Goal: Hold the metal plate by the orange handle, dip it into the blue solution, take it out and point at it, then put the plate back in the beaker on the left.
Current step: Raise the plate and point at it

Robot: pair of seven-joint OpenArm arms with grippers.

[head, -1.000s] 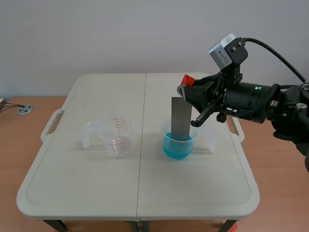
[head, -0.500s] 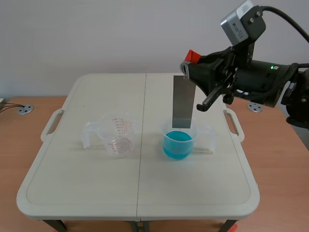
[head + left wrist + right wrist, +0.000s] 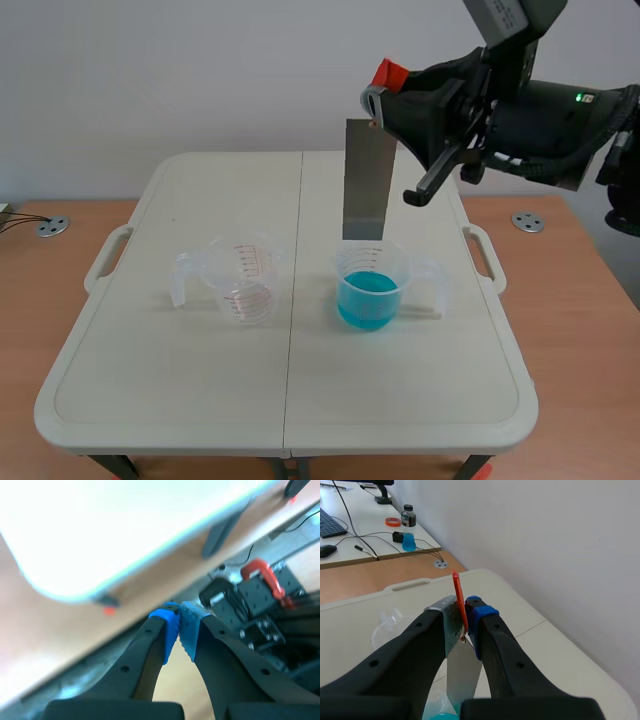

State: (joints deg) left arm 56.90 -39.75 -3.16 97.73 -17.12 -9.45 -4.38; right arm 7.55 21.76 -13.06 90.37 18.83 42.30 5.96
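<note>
My right gripper (image 3: pixel 378 95) is shut on the orange handle (image 3: pixel 385 72) of the grey metal plate (image 3: pixel 367 180). The plate hangs upright, its lower edge just above the beaker of blue solution (image 3: pixel 369 290). In the right wrist view the orange handle (image 3: pixel 459 603) sits pinched at my right gripper (image 3: pixel 465 622), and the plate (image 3: pixel 462 672) drops toward the blue liquid. A clear measuring beaker (image 3: pixel 243 279) stands left of the table's centre seam. My left gripper (image 3: pixel 178 630) is shut on nothing, off the table beside its edge, and is not seen in the scene view.
The white folding table (image 3: pixel 170 390) has handle cut-outs on its left and right sides. In the left wrist view, the table edge (image 3: pixel 125 565) lies ahead and black equipment with a red clamp (image 3: pixel 262 577) is at the right.
My right arm has risen, lifting the plate out of the blue solution until its lower edge clears the beaker's rim. Both beakers stayed in place.
</note>
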